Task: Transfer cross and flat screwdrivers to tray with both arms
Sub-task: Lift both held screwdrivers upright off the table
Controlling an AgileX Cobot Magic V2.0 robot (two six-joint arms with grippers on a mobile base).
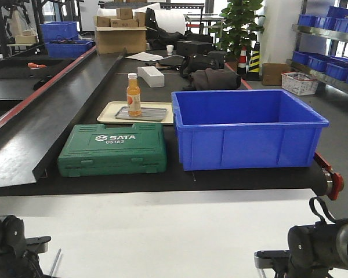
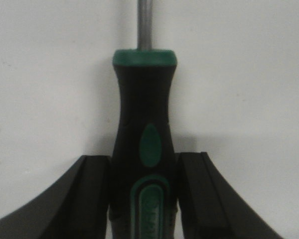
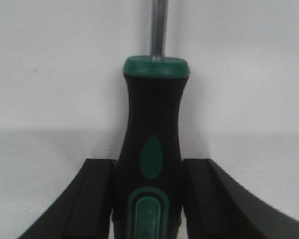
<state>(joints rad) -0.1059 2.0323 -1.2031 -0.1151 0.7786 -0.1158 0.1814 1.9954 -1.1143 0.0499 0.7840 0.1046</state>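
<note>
**Both screwdrivers gripped, not yet delivered**

The left gripper (image 2: 143, 167) clamps the first screwdriver (image 2: 144, 99) by its handle, and the right gripper (image 3: 148, 169) clamps the second screwdriver (image 3: 154, 109). The grey tray holds no screwdriver, so delivery likely remains. A blue bin (image 1: 249, 145) looks empty. A beige tray (image 1: 106, 111) holds the grey tray (image 1: 155, 114) bearing a bottle (image 1: 133, 95).

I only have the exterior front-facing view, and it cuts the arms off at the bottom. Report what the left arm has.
Observer: In the left wrist view, the left fingers sit flush against both sides of the left screwdriver, low on its black-and-green handle.
Operator: Now the right arm.
Observer: Same grip. The right fingers are closed on the right screwdriver, with its steel shaft pointing away from the wrist.
Operator: Tell me which one is the cross.
Observer: Cannot tell. Both shafts run out of the top of their wrist views before the tip.
</note>
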